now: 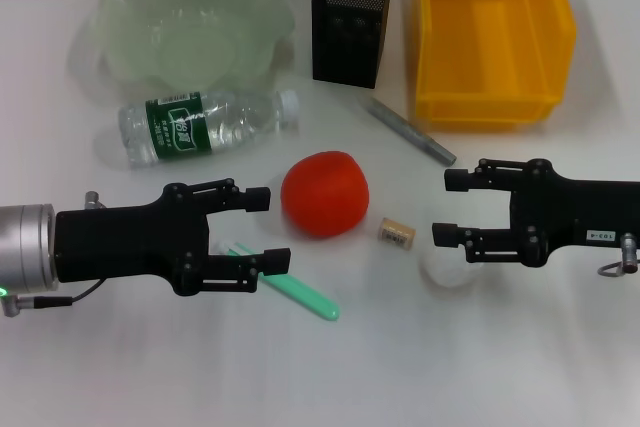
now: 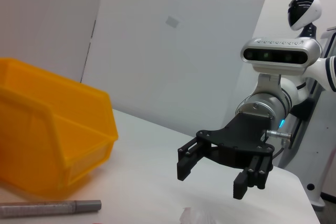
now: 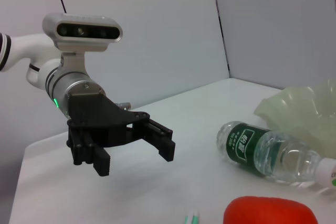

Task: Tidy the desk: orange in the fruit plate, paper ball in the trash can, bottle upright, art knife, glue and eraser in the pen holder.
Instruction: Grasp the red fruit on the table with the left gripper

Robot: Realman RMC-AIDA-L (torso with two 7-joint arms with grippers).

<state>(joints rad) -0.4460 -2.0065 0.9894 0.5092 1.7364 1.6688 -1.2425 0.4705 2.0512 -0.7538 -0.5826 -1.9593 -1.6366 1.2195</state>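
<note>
Nearest the head camera, the two black grippers hover low over the white counter (image 1: 560,367): the left gripper (image 1: 268,229) has its jaws spread wide and empty above a slim mint-green stick-shaped tool (image 1: 295,287), and the right gripper (image 1: 446,207) is equally wide open and empty, with the small crumpled white paper ball (image 1: 445,269) just under its lower finger.

By my judgement, the rounded red-orange fruit, the orange (image 1: 324,193), lying between the two grippers, is the heaviest loose piece, firm with a matt skin, so a wide grasp across its middle should hold. The paper ball looks feather-light and crushable, and any pinch will do. The clear plastic water bottle with dark green label (image 1: 205,125) lies on its side near the fruit plate; it is smooth, liable to roll and probably thin-walled, so taking it around the labelled waist seems safest. The tiny tan eraser with a printed sleeve (image 1: 396,233), just beside the orange, is stiff but small and needs a precise pinch across its short sides. The grey pen-like stick (image 1: 410,131) lies in front of the bin, rigid and thin, best gripped mid-length.

Counted: one orange, one paper ball, one bottle, one eraser, one grey stick, one green tool, one translucent pale-green ruffled fruit plate (image 1: 195,22), one black wire-mesh pen holder (image 1: 350,22), one bright yellow rectangular trash can (image 1: 490,32)
</note>
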